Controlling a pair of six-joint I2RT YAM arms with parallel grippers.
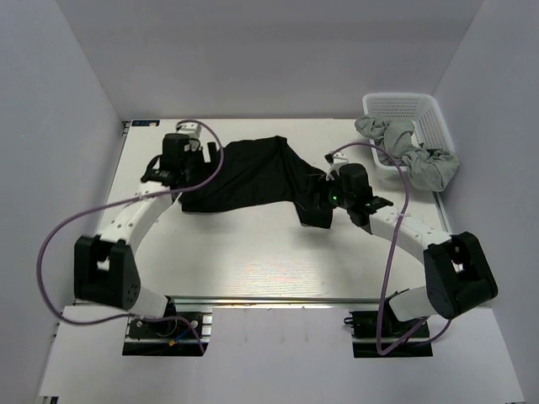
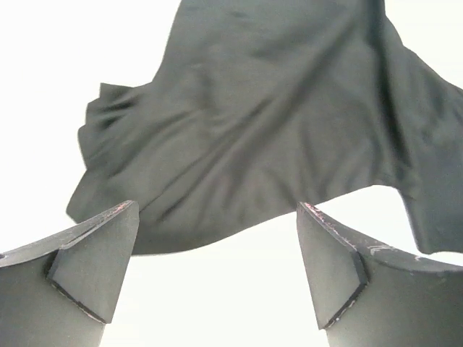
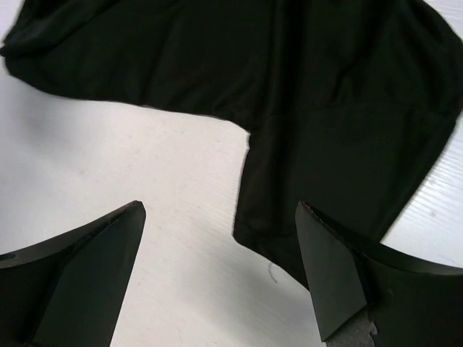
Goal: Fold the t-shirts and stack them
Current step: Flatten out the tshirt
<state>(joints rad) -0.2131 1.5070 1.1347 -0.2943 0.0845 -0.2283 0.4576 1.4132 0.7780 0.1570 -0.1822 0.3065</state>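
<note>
Hidden or unclear:
- In the top view the left wrist is covering the left edge of the black t-shirt [image 1: 253,172], and the right wrist is covering its near right corner.
- The neck label is not showing in any view.
- The grey t-shirts [image 1: 413,151] are lying bunched together, so I cannot tell how many there are.
- The left wrist view is washing the worktop [image 1: 253,261] out to plain white.
- Both wrist views are cutting the fingers off at the bottom of the frame.

Edges and room:
- The black t-shirt is lying crumpled and unfolded on the far middle of the worktop, between the two wrists.
- A wide band of bare worktop is running between its near edge and the arm bases.
- The basket [image 1: 396,101] is sitting in the far right corner, close to the white walls.
- The grey t-shirts are lying in the basket and draping over its rim, well apart from the black one.
- White walls are closing in the left, far and right sides.

End effectors:
- The left end effector [image 2: 217,206] is standing wide apart and grasping nothing. The shirt's wavy edge is running just past its fingertips [image 2: 108,238].
- The right end effector [image 3: 221,206] is likewise spread wide and is also grasping nothing. A hanging corner of the shirt is passing behind its right finger in that view.
- For both, I cannot tell whether the fingers are touching the cloth.
</note>
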